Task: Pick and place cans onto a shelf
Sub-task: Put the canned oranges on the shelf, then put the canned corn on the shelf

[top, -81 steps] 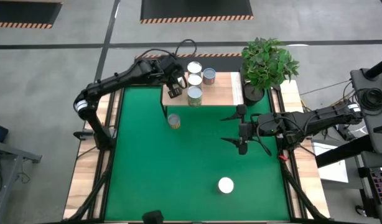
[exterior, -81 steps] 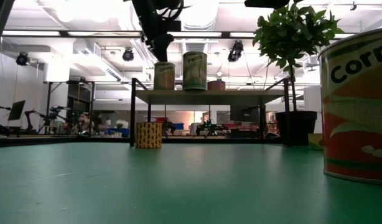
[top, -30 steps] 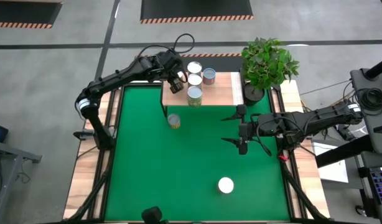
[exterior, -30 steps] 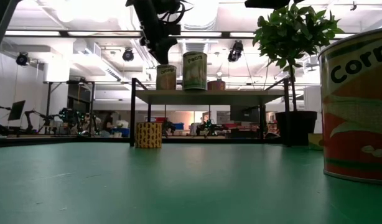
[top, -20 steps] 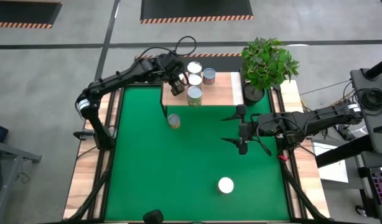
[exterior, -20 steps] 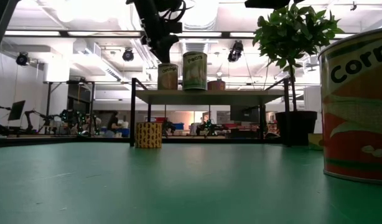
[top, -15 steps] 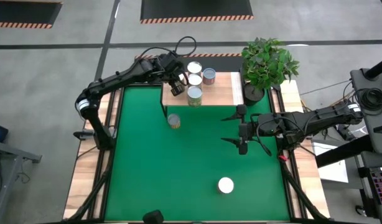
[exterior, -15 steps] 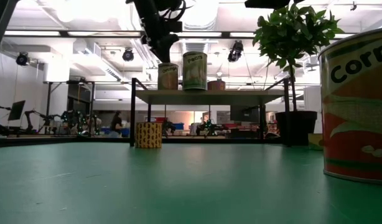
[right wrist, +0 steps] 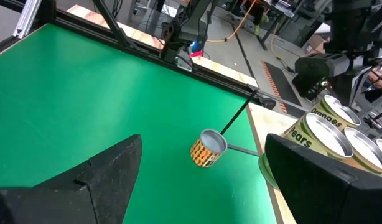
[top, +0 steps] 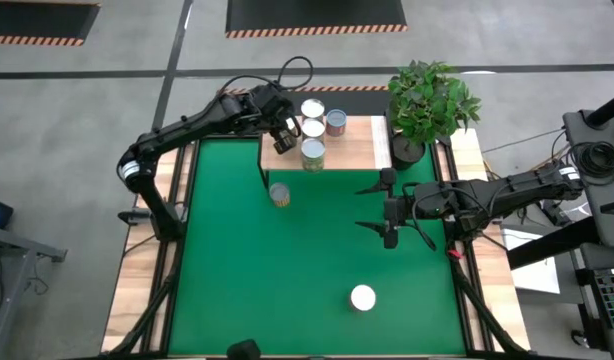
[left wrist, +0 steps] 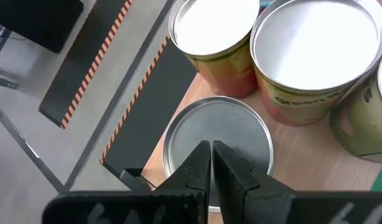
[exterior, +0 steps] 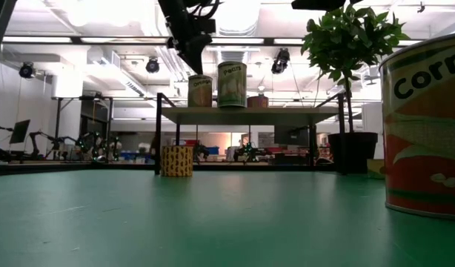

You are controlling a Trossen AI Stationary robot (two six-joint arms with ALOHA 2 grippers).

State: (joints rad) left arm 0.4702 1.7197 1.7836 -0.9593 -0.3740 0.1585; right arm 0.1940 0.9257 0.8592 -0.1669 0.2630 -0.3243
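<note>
Cans — five on shelf [top: 352,150], two on green table [top: 237,270].

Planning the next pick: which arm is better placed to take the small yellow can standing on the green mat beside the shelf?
Probably the left. Its gripper hovers over the shelf, just beyond the yellow can. The right gripper waits open farther across the mat.

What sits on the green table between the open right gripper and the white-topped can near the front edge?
Nothing: in the high view, only bare green table runs from the right gripper, fingers spread wide, to the white-topped can.
</note>
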